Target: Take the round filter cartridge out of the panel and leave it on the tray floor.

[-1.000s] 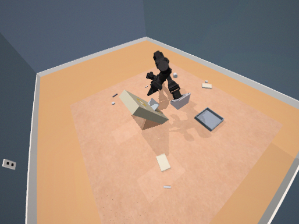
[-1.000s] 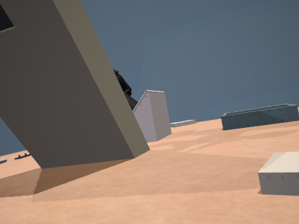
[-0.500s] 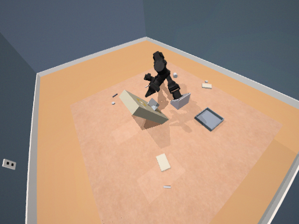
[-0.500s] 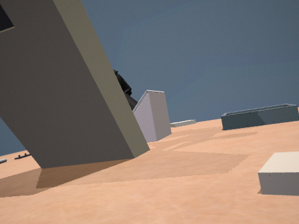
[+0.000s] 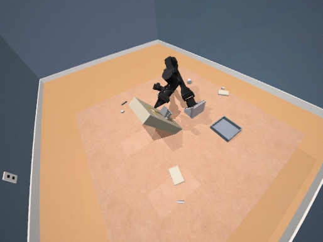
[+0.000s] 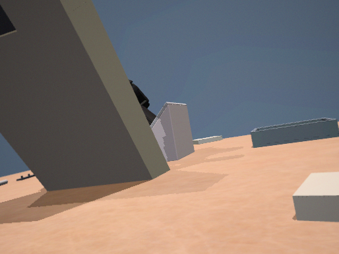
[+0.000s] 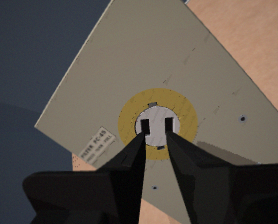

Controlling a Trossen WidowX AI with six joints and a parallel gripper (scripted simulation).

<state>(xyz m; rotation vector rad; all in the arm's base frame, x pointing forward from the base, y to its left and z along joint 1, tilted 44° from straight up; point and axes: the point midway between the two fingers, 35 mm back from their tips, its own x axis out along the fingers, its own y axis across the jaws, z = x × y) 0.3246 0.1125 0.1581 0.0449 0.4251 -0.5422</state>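
Note:
The round pale filter cartridge [image 7: 157, 119] sits in the tilted service panel [image 5: 163, 125] [image 6: 66, 114] [image 7: 100, 75], inside a yellow ring [image 7: 127, 125]. Its two dark slots stand side by side in the wrist view. My gripper [image 7: 155, 136] is partly open and empty, with a narrow gap between the fingertips. The tips overlap the lower part of the cartridge face, one near the lower end of each slot. Whether they touch the face or enter the slots cannot be told. The blue-grey tray [image 5: 225, 128] [image 6: 293, 135] is empty, to the right of the panel in the top view.
A pale grey angled block [image 5: 197, 109] [image 6: 181, 130] stands by the arm, between panel and tray. A small grey block [image 5: 165, 112] is at the panel's face. Cream blocks lie in front [image 5: 176, 175] [image 6: 320, 201] and farther back [image 5: 223, 93] [image 6: 208, 140].

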